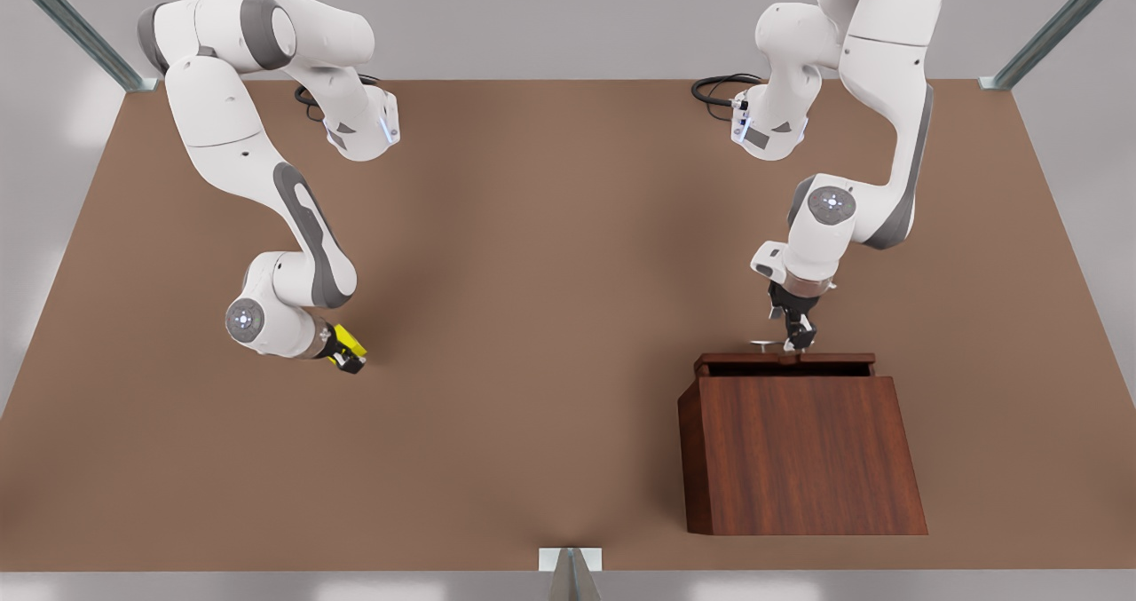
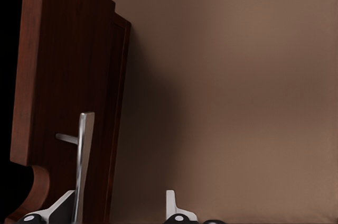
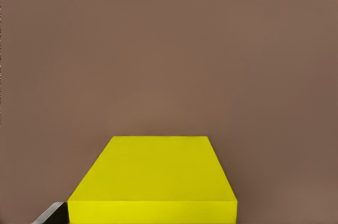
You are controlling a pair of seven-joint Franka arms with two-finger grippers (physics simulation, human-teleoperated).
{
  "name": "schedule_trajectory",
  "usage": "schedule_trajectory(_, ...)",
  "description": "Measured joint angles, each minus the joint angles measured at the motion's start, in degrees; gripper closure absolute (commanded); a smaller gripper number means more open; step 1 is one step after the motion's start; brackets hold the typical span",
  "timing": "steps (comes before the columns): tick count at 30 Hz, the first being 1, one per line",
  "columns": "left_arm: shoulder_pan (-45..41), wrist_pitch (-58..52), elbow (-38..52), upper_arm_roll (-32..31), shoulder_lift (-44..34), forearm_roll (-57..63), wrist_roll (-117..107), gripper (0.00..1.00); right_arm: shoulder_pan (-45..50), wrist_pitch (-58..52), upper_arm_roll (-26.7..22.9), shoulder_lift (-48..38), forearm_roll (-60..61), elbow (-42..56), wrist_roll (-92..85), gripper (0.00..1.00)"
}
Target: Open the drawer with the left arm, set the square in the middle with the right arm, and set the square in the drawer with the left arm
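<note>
Front view shows my left gripper (image 1: 796, 335) at centre right of the frame, on the silver bar handle (image 1: 765, 345) of the drawer (image 1: 785, 363), which is barely out of the wooden cabinet (image 1: 799, 446). In the left wrist view the fingers (image 2: 174, 206) stand spread with the handle (image 2: 84, 160) beside one of them, not pinched. I judge a pull could slip off the bar and leave the drawer shut.

My right gripper (image 1: 346, 351), at lower left of the front view, pinches the yellow square (image 1: 351, 341) low over the brown tabletop (image 1: 532, 317). If the pinch is off-centre, the cube may twist on release. I can read no writing or labels.
</note>
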Motion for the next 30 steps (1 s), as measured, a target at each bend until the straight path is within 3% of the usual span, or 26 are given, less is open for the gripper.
schedule_trajectory(16,-0.66,-4.19,-0.01,-0.08,-1.32,-0.04,-0.41,0.14,-0.09,0.59,-0.04,0.20,-0.94,0.37,-1.47,0.05)
schedule_trajectory(18,-0.64,-4.58,-0.01,-0.09,-1.56,-0.08,-0.42,0.14,-0.12,0.60,-0.04,0.17,-0.99,0.38,-1.65,0.15)
schedule_trajectory(30,-1.32,-6.30,-0.10,-0.09,-1.82,-0.05,-0.59,0.14,-0.53,0.64,-0.03,0.14,-1.22,0.37,-2.72,0.22)
